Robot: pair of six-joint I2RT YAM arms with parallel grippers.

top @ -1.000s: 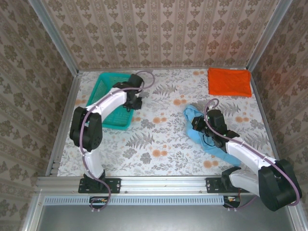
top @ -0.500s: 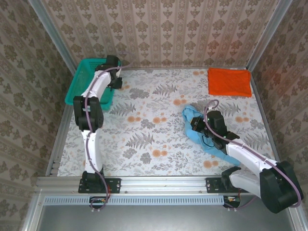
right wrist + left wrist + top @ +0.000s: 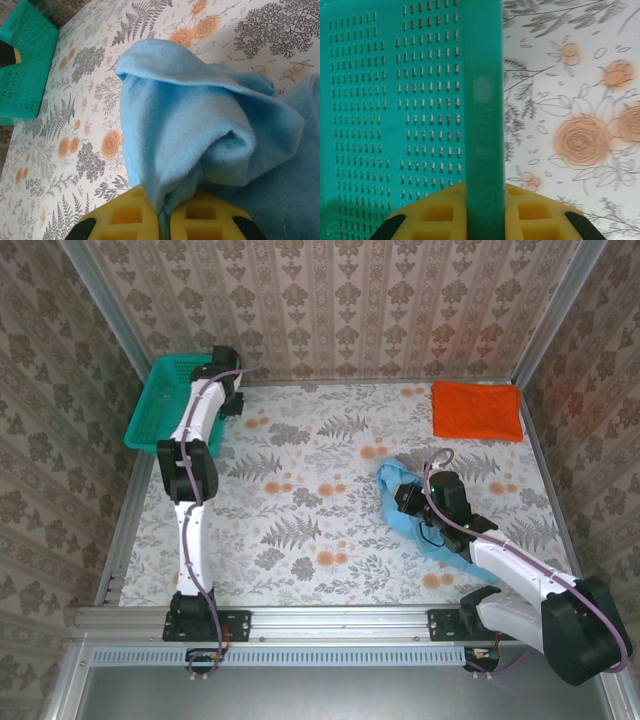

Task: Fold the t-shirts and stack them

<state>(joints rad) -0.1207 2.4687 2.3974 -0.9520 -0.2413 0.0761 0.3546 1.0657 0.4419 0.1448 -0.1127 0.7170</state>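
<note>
Blue soft cloth first: the light blue t-shirt (image 3: 393, 485) lies in a crumpled heap on the right side of the flowery table (image 3: 320, 500), close to my right arm. My right gripper (image 3: 405, 502) is pinching a bunched-up fold of it. In the right wrist view the shirt (image 3: 200, 125) runs down into the right gripper (image 3: 164, 215), and the yellow fingers (image 3: 200, 217) are pressed on the cloth.

The bright orange t-shirt (image 3: 477, 410) lies flat and folded in the far right corner, well apart from the blue one.

Far off at the far left corner sits the teal plastic mesh basket (image 3: 160, 410). My left gripper (image 3: 222, 390) is pinching its rim; in the left wrist view the basket's edge (image 3: 484, 100) goes straight between the fingers of the left gripper (image 3: 484, 205).
</note>
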